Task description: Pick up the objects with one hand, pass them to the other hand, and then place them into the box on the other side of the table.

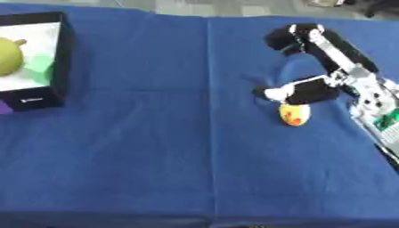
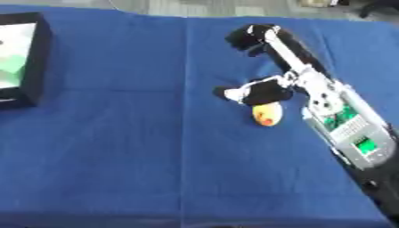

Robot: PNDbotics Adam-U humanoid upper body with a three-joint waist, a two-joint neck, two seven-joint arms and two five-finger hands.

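A small yellow, egg-shaped object [image 1: 295, 114] with an orange-red patch lies on the blue cloth at the right of the table. My right hand [image 1: 333, 52] reaches in from the right edge and hangs over it. The thumb [image 1: 300, 91], black with a pale tip, is well above the object and does not touch it. The fingers [image 1: 290, 37] stretch away toward the far side, slightly bent and well apart from the object, so the hand is open. A black box [image 1: 64, 53] with a white inside stands at the far left. My left hand shows in neither view.
Inside the box lie a yellow-green round fruit [image 1: 8, 55] and a small green piece [image 1: 43, 71]. A purple scrap [image 1: 4, 107] shows at the left edge beside the box. Blue cloth [image 1: 171, 147] covers the whole table between box and hand.
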